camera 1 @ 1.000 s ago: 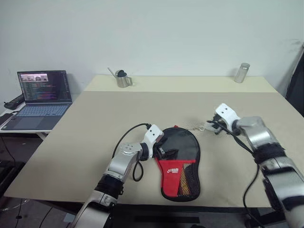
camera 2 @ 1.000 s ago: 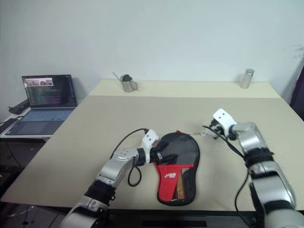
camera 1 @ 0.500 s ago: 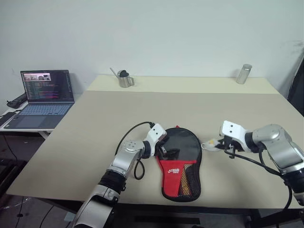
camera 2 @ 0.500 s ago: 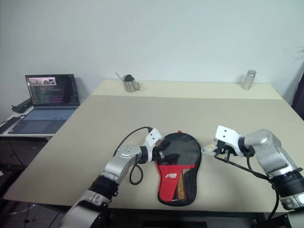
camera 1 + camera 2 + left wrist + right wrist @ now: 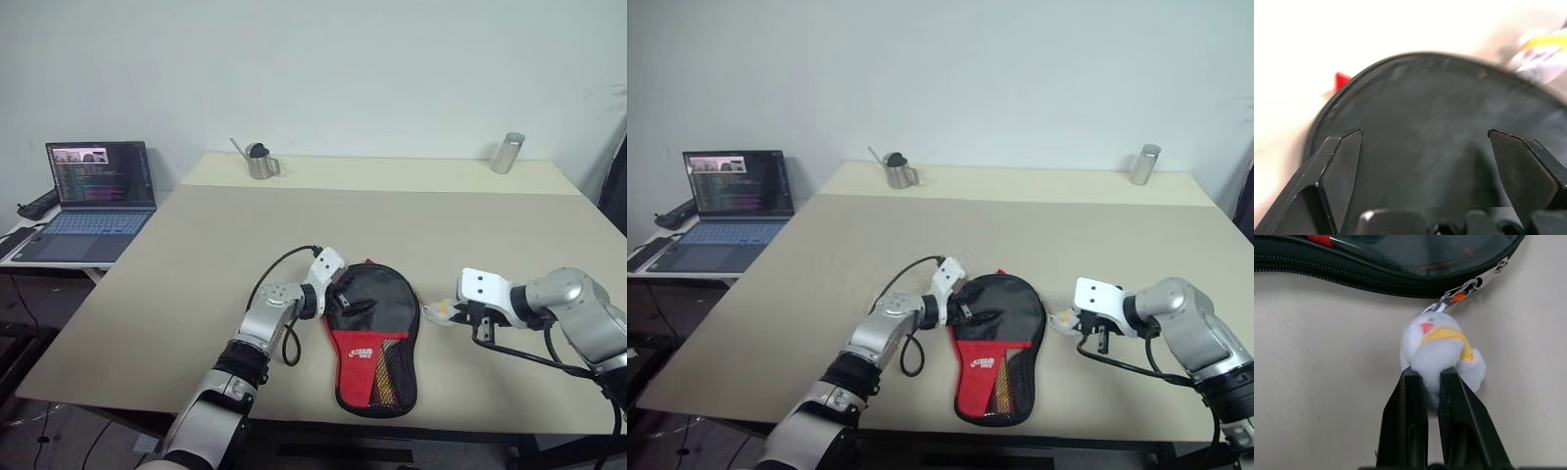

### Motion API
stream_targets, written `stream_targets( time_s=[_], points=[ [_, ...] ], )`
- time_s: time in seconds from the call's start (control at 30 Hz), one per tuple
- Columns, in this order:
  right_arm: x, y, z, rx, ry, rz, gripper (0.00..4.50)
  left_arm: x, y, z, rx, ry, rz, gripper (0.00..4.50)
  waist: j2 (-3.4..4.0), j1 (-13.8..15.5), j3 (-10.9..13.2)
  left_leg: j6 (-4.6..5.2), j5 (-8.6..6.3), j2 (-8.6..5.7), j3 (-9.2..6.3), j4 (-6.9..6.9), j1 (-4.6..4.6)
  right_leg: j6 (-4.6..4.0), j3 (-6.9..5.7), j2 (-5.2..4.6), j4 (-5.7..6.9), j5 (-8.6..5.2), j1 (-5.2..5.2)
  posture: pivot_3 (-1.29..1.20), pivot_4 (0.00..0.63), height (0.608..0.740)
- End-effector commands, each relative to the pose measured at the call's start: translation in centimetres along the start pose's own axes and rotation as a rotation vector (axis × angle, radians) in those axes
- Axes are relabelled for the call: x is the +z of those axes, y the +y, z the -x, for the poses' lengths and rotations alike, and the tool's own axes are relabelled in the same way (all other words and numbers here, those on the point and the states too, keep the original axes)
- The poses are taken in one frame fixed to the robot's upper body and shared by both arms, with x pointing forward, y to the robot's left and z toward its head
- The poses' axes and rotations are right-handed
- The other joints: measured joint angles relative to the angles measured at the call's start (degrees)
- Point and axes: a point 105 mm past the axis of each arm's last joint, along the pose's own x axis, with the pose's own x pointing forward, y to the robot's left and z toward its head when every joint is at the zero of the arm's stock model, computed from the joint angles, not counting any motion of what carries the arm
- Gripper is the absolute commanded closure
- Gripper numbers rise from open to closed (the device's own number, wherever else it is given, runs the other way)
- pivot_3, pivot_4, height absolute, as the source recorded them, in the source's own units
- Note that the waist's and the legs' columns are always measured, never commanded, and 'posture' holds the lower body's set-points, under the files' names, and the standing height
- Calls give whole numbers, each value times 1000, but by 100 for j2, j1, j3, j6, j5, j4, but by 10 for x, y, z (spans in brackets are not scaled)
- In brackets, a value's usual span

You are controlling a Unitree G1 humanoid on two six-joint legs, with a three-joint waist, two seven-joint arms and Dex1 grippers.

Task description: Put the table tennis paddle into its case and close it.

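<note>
The case [image 5: 374,336] lies flat near the table's [image 5: 196,255] front edge, between your two arms; the paddle's striped handle shows through the mesh pocket area, so the paddle appears to be inside already. The step in hand is the zip closure. Your right gripper [image 5: 1432,374] pinches the small white plush charm [image 5: 1442,350] clipped to the zipper pull [image 5: 1469,284] at the case's right edge. Your left gripper [image 5: 1425,142] has its jaws spread wide over the case's black upper face — not gripping. Next: press the case down with the left, then draw the charm along the zipper track — keep the pull in line with the teeth.
</note>
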Motion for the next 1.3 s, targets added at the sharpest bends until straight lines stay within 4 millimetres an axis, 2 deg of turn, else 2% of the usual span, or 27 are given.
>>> stream_targets(
  time_s=[0.03,0.17,0.3,0.37,0.43,0.6,0.87,0.97,1.03,1.3],
  points=[
    [-1,4,-6,25,10,12,4490,32,-11,-4,-105,-89,-54,0,-4,-1,2,0,0,0,0,-1,-1,1,0,0,-4,1,0,0,150,740],
    [-1,5,-8,27,9,15,4490,13,-23,-19,-150,9,-117,0,-5,-10,2,1,-1,1,2,-4,-2,4,1,1,-14,3,2,0,150,740],
    [0,6,-9,32,9,17,4490,-8,-27,-33,-136,83,-116,0,-6,-9,3,3,-2,0,1,-4,0,7,0,2,-20,6,8,0,150,740],
    [0,7,-8,39,11,20,4490,-28,-26,-37,-112,161,-104,0,-5,-2,1,4,-2,1,-2,-4,2,8,-2,2,-22,6,13,0,150,740],
    [0,8,-6,43,12,24,4490,-49,-22,-37,-70,240,-92,0,-4,0,-4,5,-3,1,-3,-4,11,10,-3,2,-25,7,25,0,150,740],
    [-1,13,3,69,22,40,4490,-69,-15,-33,-27,312,-123,0,-7,8,-30,7,-4,0,-2,-2,17,17,-3,2,-29,10,35,0,150,740],
    [9,32,28,162,-17,83,4490,-70,-15,-34,-31,309,-101,0,-9,14,-46,7,-4,0,-4,0,18,22,-4,2,-30,10,38,0,150,740],
    [7,47,35,224,-12,100,4490,-70,-16,-36,-34,310,-97,0,-10,19,-49,8,-4,1,-4,0,19,24,-4,2,-31,10,40,0,150,740],
    [5,60,37,280,-9,116,4490,-70,-17,-39,-27,318,-111,0,-12,25,-52,8,-4,1,-5,0,19,26,-6,2,-33,9,40,0,150,740],
    [3,132,42,579,-16,200,4490,-66,-20,-45,-33,321,-115,0,-25,61,-72,16,-10,0,-7,1,18,61,-14,-3,-41,-7,52,0,150,740]
  ],
)
